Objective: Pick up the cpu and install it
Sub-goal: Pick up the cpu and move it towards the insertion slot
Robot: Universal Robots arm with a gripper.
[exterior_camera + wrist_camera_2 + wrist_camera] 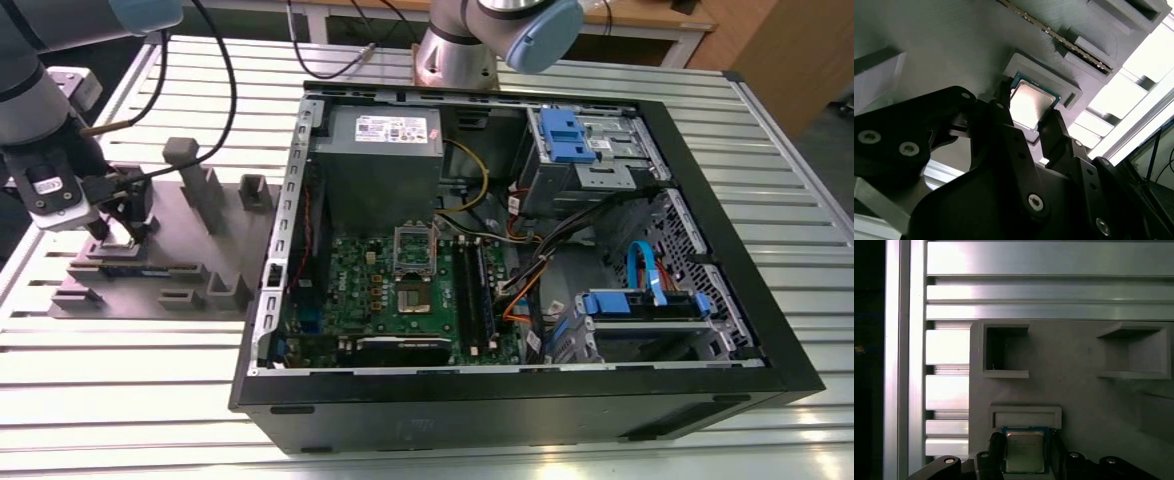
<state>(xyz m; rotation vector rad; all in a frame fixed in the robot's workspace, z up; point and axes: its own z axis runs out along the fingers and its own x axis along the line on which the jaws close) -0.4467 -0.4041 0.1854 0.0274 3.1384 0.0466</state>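
Your gripper clamps the cpu by two opposite edges, flat, metal top toward the wrist. It sits just off its pocket in the grey fixture; the motherboard lies well apart, toward the exterior view's right

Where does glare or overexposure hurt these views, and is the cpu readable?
Second wrist view: the cpu lid glares near white, and the table slats nearby are blown out. First wrist view: slats wash out too, yet the cpu reads evenly. Exterior view: even light, computer case interior dimmer.
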